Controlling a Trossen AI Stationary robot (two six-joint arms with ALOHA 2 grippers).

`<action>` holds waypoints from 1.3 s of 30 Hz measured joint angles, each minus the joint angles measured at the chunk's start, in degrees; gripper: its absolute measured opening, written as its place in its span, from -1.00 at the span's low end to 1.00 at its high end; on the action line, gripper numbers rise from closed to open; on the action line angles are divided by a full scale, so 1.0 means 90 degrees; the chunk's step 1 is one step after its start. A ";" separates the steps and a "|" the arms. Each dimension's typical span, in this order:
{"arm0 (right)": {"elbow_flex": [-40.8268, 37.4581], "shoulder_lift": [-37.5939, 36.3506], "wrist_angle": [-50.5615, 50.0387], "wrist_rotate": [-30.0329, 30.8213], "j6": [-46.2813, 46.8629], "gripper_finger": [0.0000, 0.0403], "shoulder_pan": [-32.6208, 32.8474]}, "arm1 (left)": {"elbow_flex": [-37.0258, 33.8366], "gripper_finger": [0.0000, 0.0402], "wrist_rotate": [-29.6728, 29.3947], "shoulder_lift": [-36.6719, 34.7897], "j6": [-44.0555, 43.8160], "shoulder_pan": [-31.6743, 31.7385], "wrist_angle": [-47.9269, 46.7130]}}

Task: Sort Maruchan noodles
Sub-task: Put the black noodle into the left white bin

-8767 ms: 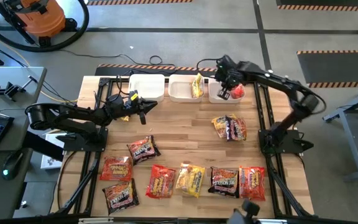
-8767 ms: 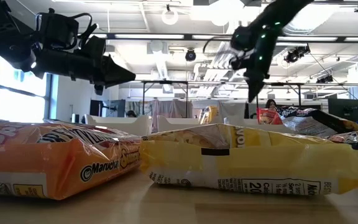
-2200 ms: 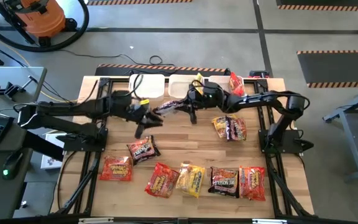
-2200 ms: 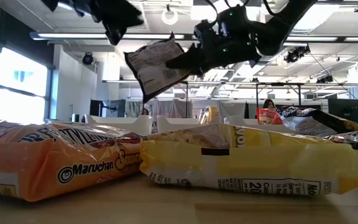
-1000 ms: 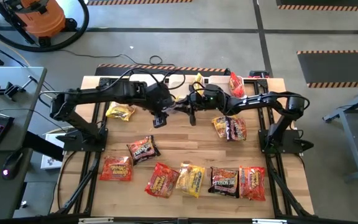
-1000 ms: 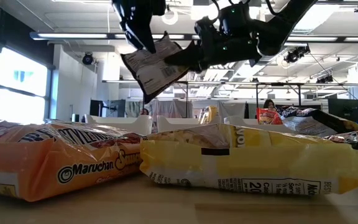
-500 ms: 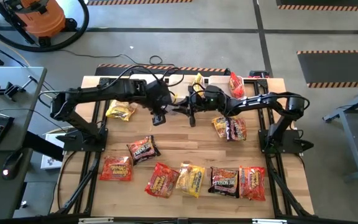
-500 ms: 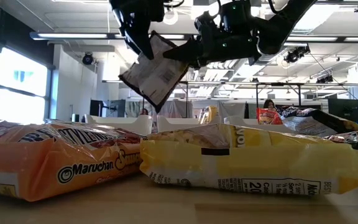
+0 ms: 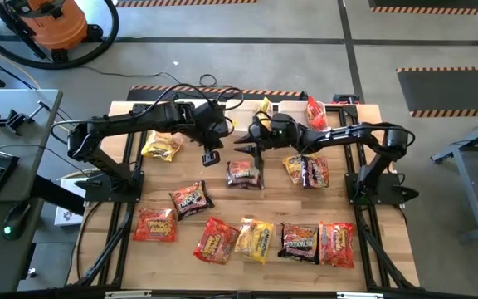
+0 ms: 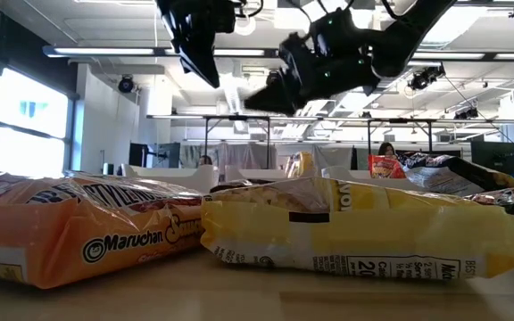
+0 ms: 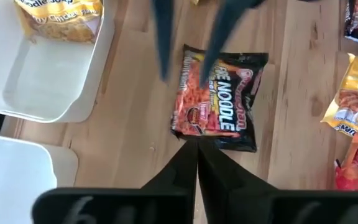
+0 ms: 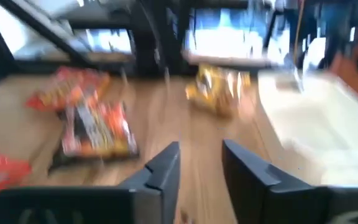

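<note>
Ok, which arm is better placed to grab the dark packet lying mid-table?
Right, probably: its claw hangs open almost over the dark packet, while the left claw sits farther aside and is shut.

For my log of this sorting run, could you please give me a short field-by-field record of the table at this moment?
left gripper: above table centre, fingers shut, empty
right gripper: beside it, fingers open, empty
dark brown crinkly plastic noodle packet: flat on the wooden table, below both grippers, held by neither
yellow packet by left arm: lying on the table
front row: six packets, red, yellow and dark, unsorted
white rectangular plastic bin: holds one yellow packet
</note>
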 joint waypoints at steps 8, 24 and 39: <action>-0.0083 -0.0588 -0.1831 -0.0002 -0.0197 -0.12 -0.0141 | -0.0227 -0.73 0.0501 0.0223 0.0073 -0.0673 0.0066; -0.1127 -0.0635 -0.0699 0.1216 0.0205 -0.06 0.0456 | -0.2938 -0.05 -0.0510 0.0885 -0.1330 -0.1777 0.3454; -0.1192 -0.1566 -0.2525 0.2215 -0.0393 0.19 0.0972 | -0.2931 -0.55 -0.1727 0.1900 -0.1395 -0.1863 0.4724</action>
